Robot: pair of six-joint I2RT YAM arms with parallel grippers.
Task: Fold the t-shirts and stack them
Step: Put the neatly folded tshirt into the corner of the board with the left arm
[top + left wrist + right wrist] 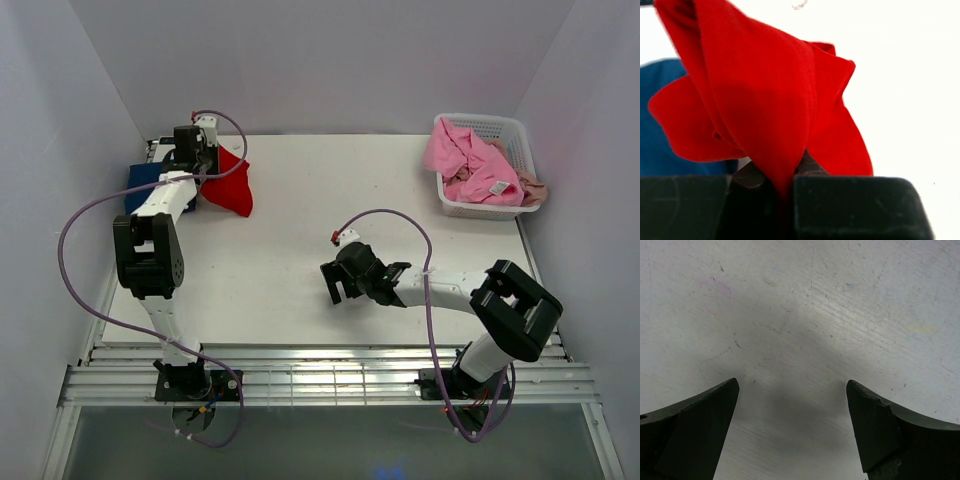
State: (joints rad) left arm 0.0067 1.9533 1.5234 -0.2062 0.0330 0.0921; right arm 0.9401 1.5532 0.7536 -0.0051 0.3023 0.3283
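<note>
At the far left of the table, my left gripper (208, 168) is shut on a fold of the bright red t-shirt (230, 190), which hangs bunched from it. In the left wrist view the red t-shirt (765, 100) fills the middle of the frame, pinched between the jaws of the left gripper (777, 175). A navy blue t-shirt (143, 182) lies flat just left of it and shows behind the red cloth as the blue t-shirt (660, 125). My right gripper (335, 285) hovers over the middle of the table. Its fingers (705, 415) are spread wide over bare tabletop, so the right gripper (792, 390) is open and holds nothing.
A white lattice basket (515, 128) stands at the back right with a crumpled pink t-shirt (470, 160) spilling over its rim and a beige one (535, 190) under it. White walls close in the left, back and right sides. Purple cables loop off both arms.
</note>
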